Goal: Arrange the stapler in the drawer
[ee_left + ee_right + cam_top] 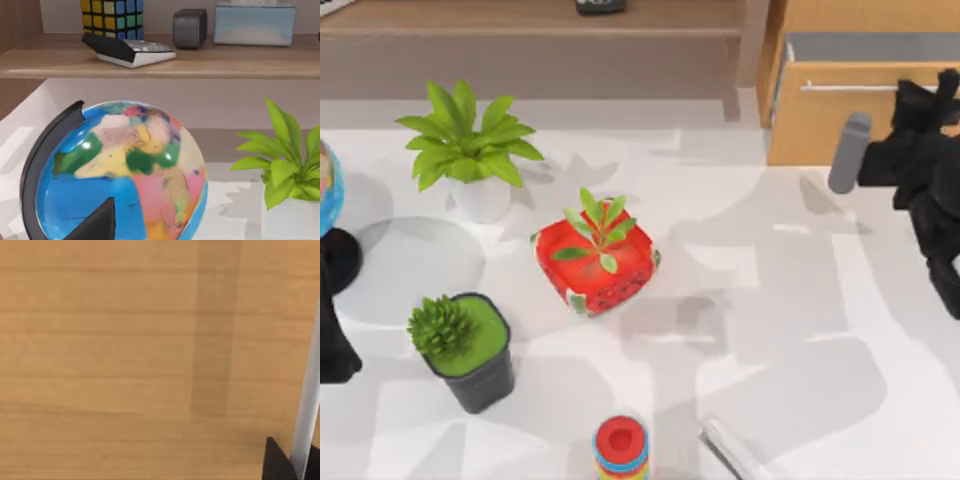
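Observation:
The stapler (733, 449), a slim light-grey bar, lies on the table at the near edge, just right of a red-topped ring stack. The drawer (825, 120) stands at the far right with its wooden front pulled a little out, showing a grey strip of inside behind it. My right gripper (942, 90) is at the thin silver handle (306, 410). In the right wrist view a black fingertip (276, 464) sits on each side of the bar, close against the wooden front (125, 355). My left arm (332, 335) is parked at the table's left edge, far from the stapler.
A red pot with a small plant (596, 258) stands mid-table. A dark pot (468, 348), a white-potted plant (468, 150) and a globe (120, 175) are at the left. The ring stack (621, 446) stands near the front edge. Behind runs a wooden shelf (160, 60) with small items.

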Motion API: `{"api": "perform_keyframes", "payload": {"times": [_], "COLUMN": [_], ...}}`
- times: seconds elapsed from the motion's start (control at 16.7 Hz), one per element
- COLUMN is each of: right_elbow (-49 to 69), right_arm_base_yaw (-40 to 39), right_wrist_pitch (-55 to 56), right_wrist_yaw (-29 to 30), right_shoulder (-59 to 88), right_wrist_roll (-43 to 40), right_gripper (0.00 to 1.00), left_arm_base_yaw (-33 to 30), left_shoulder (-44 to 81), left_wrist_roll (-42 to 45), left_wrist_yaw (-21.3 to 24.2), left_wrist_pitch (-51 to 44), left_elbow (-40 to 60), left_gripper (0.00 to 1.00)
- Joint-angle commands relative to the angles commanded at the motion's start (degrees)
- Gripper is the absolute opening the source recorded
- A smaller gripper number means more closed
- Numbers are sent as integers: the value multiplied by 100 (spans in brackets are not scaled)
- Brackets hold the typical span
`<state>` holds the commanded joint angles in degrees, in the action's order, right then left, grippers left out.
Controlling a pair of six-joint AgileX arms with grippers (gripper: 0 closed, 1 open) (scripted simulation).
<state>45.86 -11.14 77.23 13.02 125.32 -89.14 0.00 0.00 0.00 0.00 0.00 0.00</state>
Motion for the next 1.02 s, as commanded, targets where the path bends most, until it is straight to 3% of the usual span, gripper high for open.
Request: {"api": "perform_keyframes", "payload": {"times": [0.54,1.02], "right_elbow": [-240,-1438], "right_arm_base_yaw": [-66,-207], "right_wrist_pitch": [249,906], "right_wrist_yaw": [61,255], "right_shoulder": [-203,-580], "right_wrist_roll": [9,17], "right_gripper": [0,0], "left_arm_base_yaw": [0,0], "left_shoulder": [0,0], "left_wrist_roll": [0,0], "left_wrist_yaw": [0,0], "left_wrist_pitch": [0,0], "left_elbow": [0,0], "left_gripper": [100,100]}}
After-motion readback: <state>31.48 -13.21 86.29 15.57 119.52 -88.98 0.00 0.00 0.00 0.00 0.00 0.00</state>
